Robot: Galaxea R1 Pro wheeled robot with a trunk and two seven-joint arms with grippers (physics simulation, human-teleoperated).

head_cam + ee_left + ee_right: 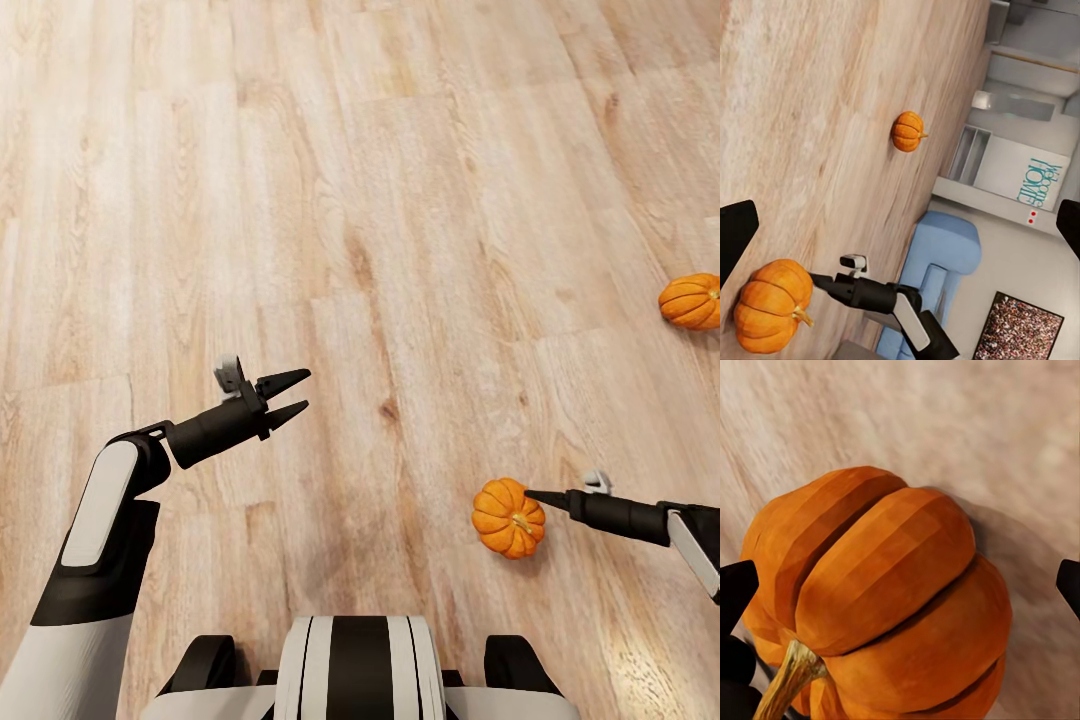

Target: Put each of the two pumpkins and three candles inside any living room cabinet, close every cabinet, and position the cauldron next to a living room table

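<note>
The near pumpkin sits on the wood floor, right at the tip of the right claw — its fingers are spread wide around it. The left claw is open too, far off. The other pumpkin lies farther away.

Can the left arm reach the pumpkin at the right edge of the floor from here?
Probably not. The left gripper hangs open far from that pumpkin, with the nearer pumpkin and right gripper between.
</note>
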